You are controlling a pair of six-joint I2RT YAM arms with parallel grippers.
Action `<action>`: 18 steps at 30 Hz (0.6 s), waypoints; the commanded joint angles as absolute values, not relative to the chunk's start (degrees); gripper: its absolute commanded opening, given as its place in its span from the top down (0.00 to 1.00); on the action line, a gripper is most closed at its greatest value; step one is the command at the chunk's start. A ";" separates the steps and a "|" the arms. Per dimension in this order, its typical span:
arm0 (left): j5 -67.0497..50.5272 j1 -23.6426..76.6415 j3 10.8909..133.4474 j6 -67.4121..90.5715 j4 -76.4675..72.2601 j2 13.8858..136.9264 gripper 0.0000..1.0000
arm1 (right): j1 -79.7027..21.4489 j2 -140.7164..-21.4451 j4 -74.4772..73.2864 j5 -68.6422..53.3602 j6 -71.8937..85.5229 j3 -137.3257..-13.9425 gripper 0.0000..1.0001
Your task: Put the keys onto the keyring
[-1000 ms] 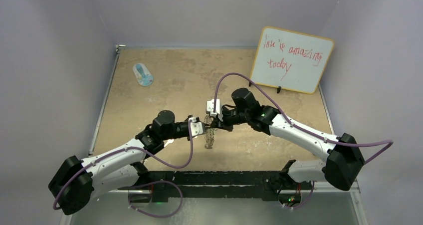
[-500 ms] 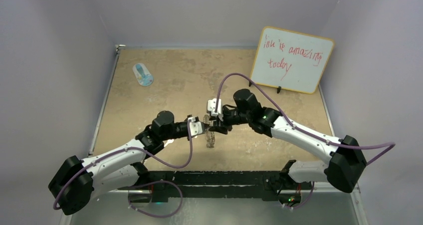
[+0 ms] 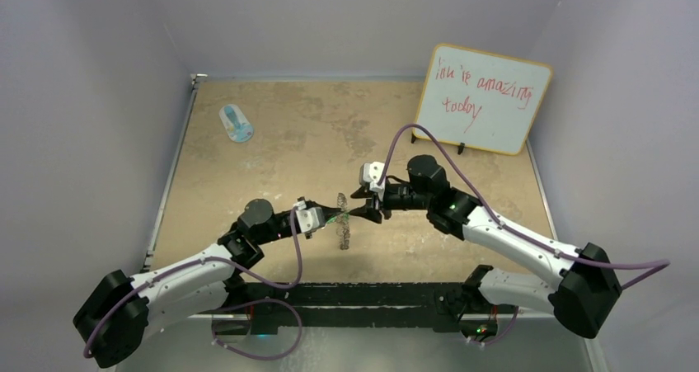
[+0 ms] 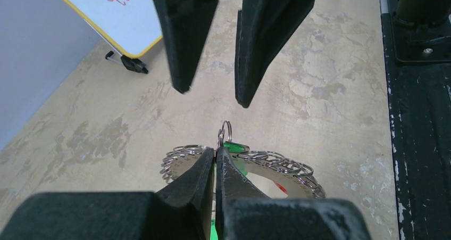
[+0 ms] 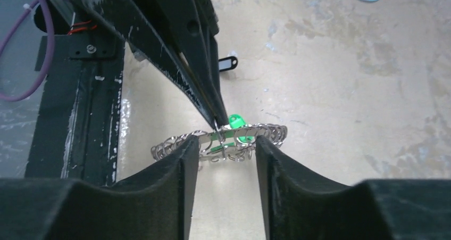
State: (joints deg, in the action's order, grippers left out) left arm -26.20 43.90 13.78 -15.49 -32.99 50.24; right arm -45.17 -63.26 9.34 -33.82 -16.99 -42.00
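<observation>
1. Keyring (image 4: 263, 170) sits between the two grippers over the middle of the tabletop (image 3: 272, 133), nearer its near edge. Small wire loops line its rim. A green tag (image 5: 237, 124) sits at that rim, and a red tag (image 4: 278, 187) shows at the ring in the left wrist view.
2. A black-tagged key (image 5: 227, 64) lies flat on the tabletop by the near edge, apart from the keyring.
3. Both arms reach low and inward, so their grippers face each other tip to tip.
4. The left gripper (image 3: 336, 216) is closed tight, pinching the keyring's rim at the green tag, and one small wire loop pokes up past its tips. Whether the ring touches the tabletop cannot be told.
5. The right gripper (image 3: 359, 207) stands about half open and holds nothing. Its tips are just short of the ring, one to each side of the left gripper's tips.
6. A blue-and-white oval object (image 3: 236, 124) lies near the far left corner, and a whiteboard (image 3: 482, 98) is propped at the far right corner.
</observation>
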 commanded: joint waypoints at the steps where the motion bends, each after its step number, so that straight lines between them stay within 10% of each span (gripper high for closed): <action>1: -26.41 44.03 13.79 -13.82 -39.99 48.82 1.00 | -44.76 -63.93 9.90 -39.10 -17.95 -41.53 0.56; 18: -26.72 44.03 14.50 -14.54 -38.41 49.03 1.00 | -44.76 -70.18 8.09 -35.67 -20.31 -43.22 0.79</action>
State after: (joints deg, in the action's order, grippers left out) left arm -26.22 43.90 13.58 -14.96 -34.81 49.80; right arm -44.93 -70.78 8.34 -36.69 -19.55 -41.65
